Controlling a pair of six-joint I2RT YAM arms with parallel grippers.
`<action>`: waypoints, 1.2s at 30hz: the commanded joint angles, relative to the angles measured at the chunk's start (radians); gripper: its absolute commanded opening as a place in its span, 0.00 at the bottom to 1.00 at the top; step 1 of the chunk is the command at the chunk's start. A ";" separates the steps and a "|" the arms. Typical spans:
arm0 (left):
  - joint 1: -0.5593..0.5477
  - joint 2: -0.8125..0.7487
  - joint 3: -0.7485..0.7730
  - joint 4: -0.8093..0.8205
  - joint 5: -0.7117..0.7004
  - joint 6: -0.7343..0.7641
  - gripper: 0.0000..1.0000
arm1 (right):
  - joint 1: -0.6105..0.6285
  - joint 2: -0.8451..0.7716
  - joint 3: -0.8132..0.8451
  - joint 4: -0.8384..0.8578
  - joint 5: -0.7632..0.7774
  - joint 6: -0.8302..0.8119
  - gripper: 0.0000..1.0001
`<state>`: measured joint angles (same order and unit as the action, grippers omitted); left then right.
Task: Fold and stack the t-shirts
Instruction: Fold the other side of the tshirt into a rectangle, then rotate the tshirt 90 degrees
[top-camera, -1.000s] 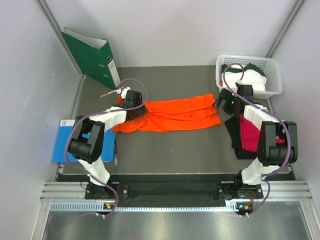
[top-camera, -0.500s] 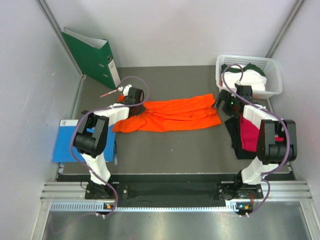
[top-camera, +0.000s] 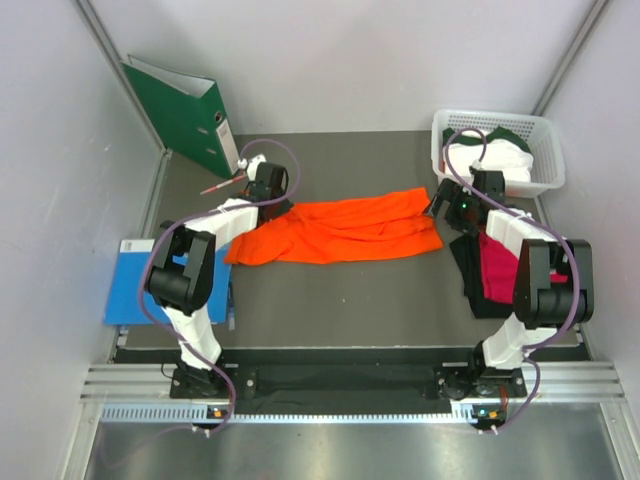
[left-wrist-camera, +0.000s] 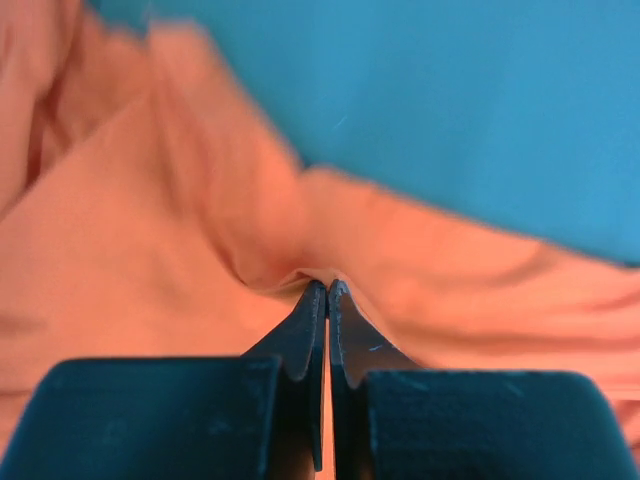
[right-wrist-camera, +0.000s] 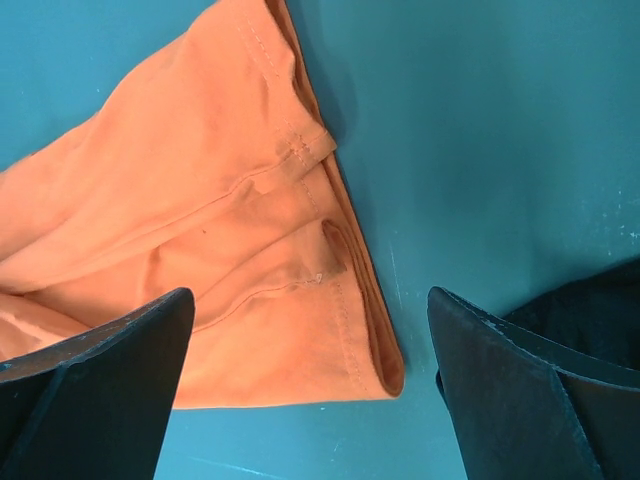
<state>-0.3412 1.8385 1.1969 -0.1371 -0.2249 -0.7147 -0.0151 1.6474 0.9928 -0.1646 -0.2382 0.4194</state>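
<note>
The bright orange t-shirt (top-camera: 345, 228) lies in a long crumpled strip across the middle of the table. My left gripper (top-camera: 268, 196) is at the shirt's left end, shut on a pinched fold of orange cloth (left-wrist-camera: 130, 260), which bunches at the tips (left-wrist-camera: 327, 286). My right gripper (top-camera: 446, 206) hovers open over the orange shirt's right hem corner (right-wrist-camera: 230, 230), its fingers (right-wrist-camera: 120, 380) wide apart on either side with nothing between them. A magenta pink shirt (top-camera: 497, 268) lies on a black shirt (top-camera: 466, 268) under the right arm. The white shirt with green trim (top-camera: 495, 156) sits in the basket.
A white plastic basket (top-camera: 549, 152) stands at the back right corner. A green ring binder (top-camera: 185, 115) leans against the back left wall. A flat blue folder (top-camera: 138, 285) lies at the table's left edge beside the left arm.
My left gripper went from open to shut on the orange shirt's left end and shifted slightly toward the back. The right arm has not moved.
</note>
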 joint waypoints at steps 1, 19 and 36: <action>0.005 0.024 0.160 0.025 -0.008 0.044 0.00 | 0.007 -0.017 0.000 0.025 0.002 -0.019 1.00; 0.004 -0.126 0.043 0.010 0.009 0.067 0.98 | 0.245 -0.103 0.148 -0.046 0.189 -0.157 1.00; -0.028 -0.509 -0.392 -0.134 -0.036 -0.080 0.98 | 0.270 0.420 0.698 -0.280 0.293 -0.254 1.00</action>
<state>-0.3542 1.3369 0.8158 -0.2325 -0.2325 -0.7635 0.2523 2.0483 1.6131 -0.3714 0.0261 0.1986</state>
